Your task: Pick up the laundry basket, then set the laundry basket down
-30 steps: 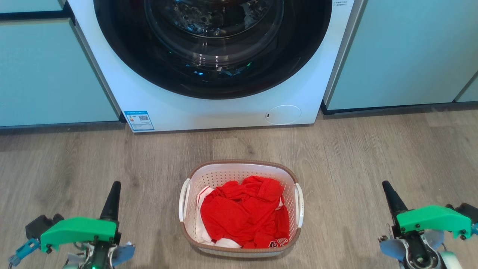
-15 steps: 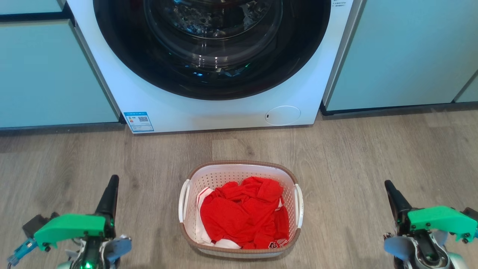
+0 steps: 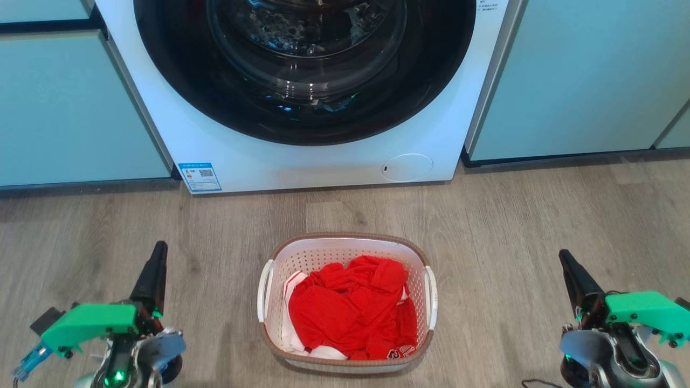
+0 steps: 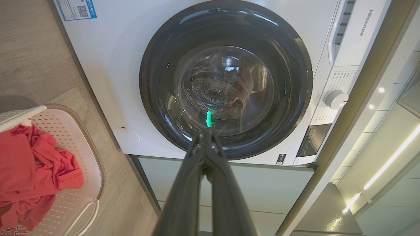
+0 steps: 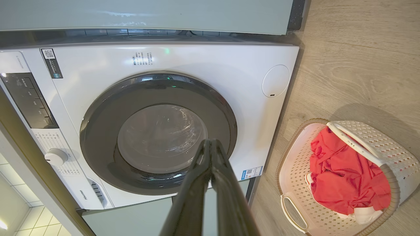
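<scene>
Change over the last second: left fingers [image 3: 157,258] slid outward and a little forward, farther from the basket. They are pressed shut, tips touching, holding nothing. The head camera also tipped slightly, so part of that is view shift.

Basket [image 3: 334,253] hasn't moved. It sits upright on the floor [image 3: 539,215] between the two pairs of fingers, well apart from both, with red clothes [image 3: 350,312] inside.

Right fingers [image 3: 567,261] also drifted outward, shut and empty too.

Judgement: arms widening beside a grounded basket fits either lining up for a grab or backing off after setting it down. Can't tell which.

Edges: left handle [image 3: 262,288] faces the left fingers and right handle [image 3: 432,291] faces the right fingers. Both are thin loops hugging the wall.

Room: bare floor on both flanks. Washing machine [image 3: 302,170] stands ahead of the fingertips and caps forward travel.
</scene>
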You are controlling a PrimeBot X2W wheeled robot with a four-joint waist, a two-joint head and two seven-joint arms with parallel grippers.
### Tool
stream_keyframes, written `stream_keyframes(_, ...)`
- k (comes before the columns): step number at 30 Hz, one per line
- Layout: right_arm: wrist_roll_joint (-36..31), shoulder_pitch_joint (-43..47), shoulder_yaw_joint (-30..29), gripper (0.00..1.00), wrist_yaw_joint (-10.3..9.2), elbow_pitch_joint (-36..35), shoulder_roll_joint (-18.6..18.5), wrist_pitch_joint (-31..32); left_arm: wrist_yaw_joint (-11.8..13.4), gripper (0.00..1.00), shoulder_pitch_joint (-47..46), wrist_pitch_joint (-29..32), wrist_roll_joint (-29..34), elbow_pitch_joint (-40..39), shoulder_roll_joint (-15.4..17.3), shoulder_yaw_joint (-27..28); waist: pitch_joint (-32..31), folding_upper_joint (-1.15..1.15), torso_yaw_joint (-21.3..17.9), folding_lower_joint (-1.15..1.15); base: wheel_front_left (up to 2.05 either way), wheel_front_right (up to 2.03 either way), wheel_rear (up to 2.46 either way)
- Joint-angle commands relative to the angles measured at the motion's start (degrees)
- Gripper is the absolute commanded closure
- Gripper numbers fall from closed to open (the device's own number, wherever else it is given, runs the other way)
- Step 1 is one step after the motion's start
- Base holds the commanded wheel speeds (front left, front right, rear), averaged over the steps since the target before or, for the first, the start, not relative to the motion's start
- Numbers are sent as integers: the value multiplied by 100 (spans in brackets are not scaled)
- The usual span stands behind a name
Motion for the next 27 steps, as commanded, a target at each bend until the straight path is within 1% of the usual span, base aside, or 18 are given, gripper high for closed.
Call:
stream_keyframes(1,32,-260,85,100,40,-210,-76,31,-40,100,-307,34,-25,-169,56,236,0,0,0,0,0,0,0)
stream_keyframes(27,-12,-265,33,100,40,-206,-39,73,-40,100,-310,64,7,-168,30,274,0,0,0,0,0,0,0)
